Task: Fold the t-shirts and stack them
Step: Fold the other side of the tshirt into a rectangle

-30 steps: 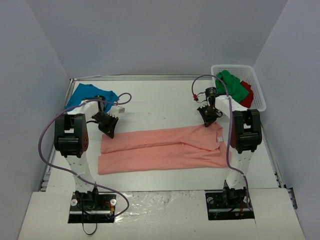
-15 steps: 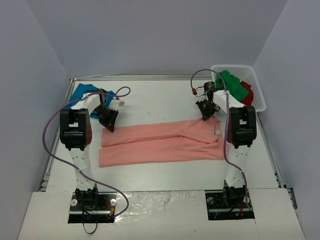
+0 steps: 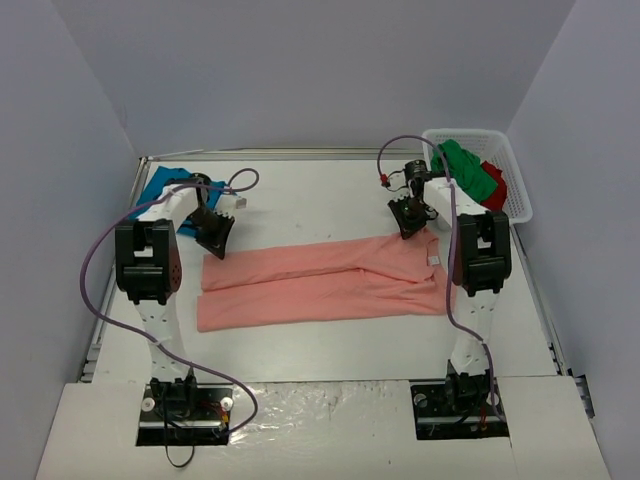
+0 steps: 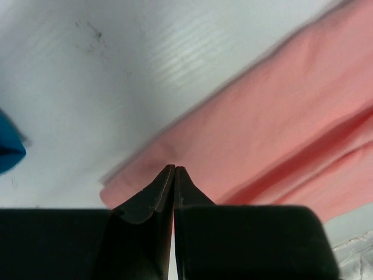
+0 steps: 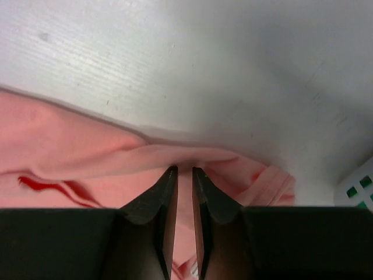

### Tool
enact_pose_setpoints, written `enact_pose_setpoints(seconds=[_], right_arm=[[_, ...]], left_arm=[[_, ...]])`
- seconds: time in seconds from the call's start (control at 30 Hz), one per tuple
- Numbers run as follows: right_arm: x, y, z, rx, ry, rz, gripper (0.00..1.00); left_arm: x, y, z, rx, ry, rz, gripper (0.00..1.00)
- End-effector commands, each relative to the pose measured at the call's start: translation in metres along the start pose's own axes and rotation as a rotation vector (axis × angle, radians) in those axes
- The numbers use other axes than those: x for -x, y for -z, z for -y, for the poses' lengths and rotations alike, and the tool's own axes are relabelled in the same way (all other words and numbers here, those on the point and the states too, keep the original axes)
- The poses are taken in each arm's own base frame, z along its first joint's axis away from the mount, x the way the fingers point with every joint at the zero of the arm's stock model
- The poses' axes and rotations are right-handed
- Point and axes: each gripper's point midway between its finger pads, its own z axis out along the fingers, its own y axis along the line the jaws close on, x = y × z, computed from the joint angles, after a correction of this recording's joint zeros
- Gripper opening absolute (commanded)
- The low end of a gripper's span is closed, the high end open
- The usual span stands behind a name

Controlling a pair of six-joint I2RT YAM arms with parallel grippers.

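The salmon-pink t-shirt lies on the white table, folded into a long band running left to right. My left gripper is shut on its far left corner. In the left wrist view my left gripper has its tips pressed together at the edge of the pink cloth. My right gripper is opening at the far right edge by the collar. In the right wrist view my right gripper is letting go of a raised fold of the shirt. A teal-blue t-shirt lies at the back left.
A white mesh basket at the back right holds a green shirt and a red shirt. Its corner shows in the right wrist view. The teal shirt's tip shows in the left wrist view. Grey walls enclose the table.
Both grippers have moved toward the back of the table, and the far edge of the pink shirt has shifted back with them. The band now lies flatter and straighter.
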Motion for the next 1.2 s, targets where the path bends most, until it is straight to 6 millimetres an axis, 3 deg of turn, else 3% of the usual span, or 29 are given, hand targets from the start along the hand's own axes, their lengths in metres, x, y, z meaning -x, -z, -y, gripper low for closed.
enact_pose_setpoints(seconds=[0.0, 0.03, 0.07, 0.1, 0.13, 0.17, 0.2, 0.23, 0.27, 0.3, 0.37, 0.4, 0.47, 0.6, 0.63, 0.87, 1.17], right_arm=[[0.004, 0.052, -0.012, 0.010, 0.026, 0.042, 0.13], [0.001, 0.058, -0.014, 0.008, 0.026, 0.039, 0.16], [0.005, 0.074, -0.016, 0.004, 0.029, 0.071, 0.28], [0.001, 0.078, -0.018, 0.007, 0.028, 0.073, 0.39], [0.000, 0.085, -0.020, 0.007, 0.027, 0.082, 0.49], [0.001, 0.100, -0.021, -0.001, 0.032, 0.115, 0.56], [-0.003, 0.104, -0.023, 0.000, 0.040, 0.115, 0.62], [-0.005, 0.109, -0.023, -0.005, 0.046, 0.125, 0.75], [-0.005, 0.120, -0.025, -0.009, 0.053, 0.151, 0.95], [-0.009, 0.120, -0.029, 0.008, 0.063, 0.149, 1.00], [-0.011, 0.125, -0.036, 0.037, 0.079, 0.169, 1.00], [-0.011, 0.124, -0.044, 0.078, 0.093, 0.181, 1.00], [-0.017, 0.115, -0.052, 0.130, 0.109, 0.166, 1.00], [-0.019, 0.097, -0.066, 0.232, 0.130, 0.146, 0.95], [-0.018, 0.091, -0.069, 0.258, 0.131, 0.141, 0.88], [-0.010, 0.062, -0.080, 0.373, 0.109, 0.103, 0.73], [-0.010, 0.038, -0.100, 0.520, 0.118, 0.047, 0.67]], left_arm=[[0.009, 0.059, 0.013, 0.060, -0.055, 0.116, 0.02], [0.009, 0.066, 0.018, 0.059, -0.060, 0.133, 0.02], [0.006, 0.073, 0.023, 0.057, -0.063, 0.146, 0.03], [0.009, 0.093, 0.031, 0.078, -0.085, 0.206, 0.03], [0.009, 0.101, 0.036, 0.090, -0.086, 0.235, 0.03], [0.014, 0.112, 0.036, 0.119, -0.098, 0.289, 0.06], [0.009, 0.127, 0.043, 0.154, -0.114, 0.337, 0.09], [0.008, 0.134, 0.045, 0.176, -0.117, 0.368, 0.23], [0.010, 0.142, 0.046, 0.201, -0.127, 0.408, 0.24], [0.006, 0.153, 0.055, 0.208, -0.153, 0.440, 0.24], [0.001, 0.164, 0.064, 0.205, -0.170, 0.470, 0.42], [-0.003, 0.164, 0.066, 0.205, -0.169, 0.470, 0.64], [-0.007, 0.171, 0.069, 0.201, -0.166, 0.502, 0.98], [-0.017, 0.165, 0.062, 0.201, -0.136, 0.507, 0.94], [-0.022, 0.163, 0.058, 0.188, -0.114, 0.510, 0.94], [-0.030, 0.162, 0.064, 0.062, -0.083, 0.587, 0.95], [-0.038, 0.154, 0.056, 0.044, -0.037, 0.582, 0.95]])
